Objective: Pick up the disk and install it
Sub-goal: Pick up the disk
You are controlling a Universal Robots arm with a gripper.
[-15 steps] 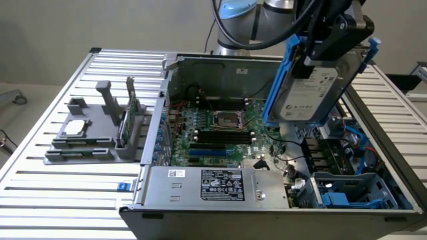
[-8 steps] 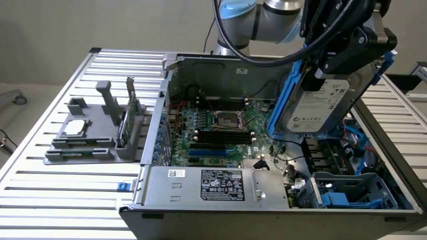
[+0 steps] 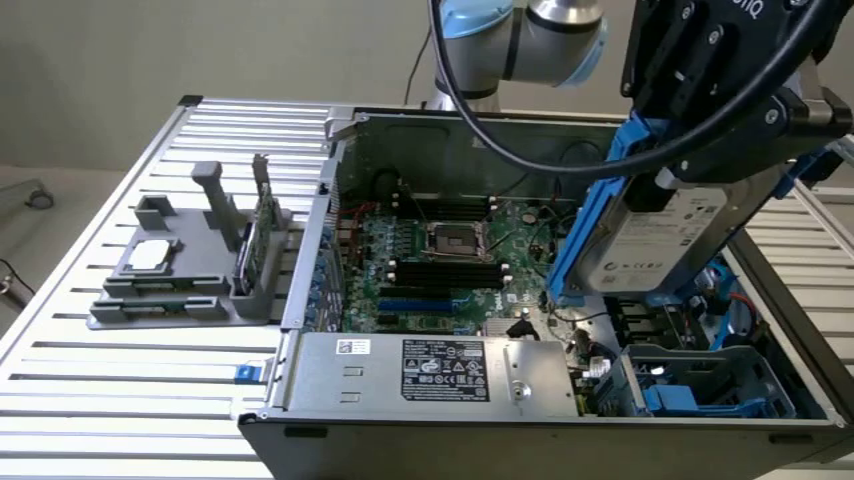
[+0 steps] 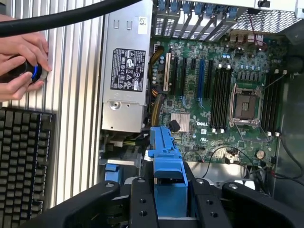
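Two black fingers of the pincer pinch the disk by its blue carrier, holding it in the air over the open computer case. Its long axis stands steeply, the top leaning toward the exterior view's right, with the white label facing outward and the lower end pointing down at the edge of the motherboard, near the blue drive cage. The case lies on the slatted worktop, a grey holder sits at the exterior view's left, and a person's hands rest near a keyboard.
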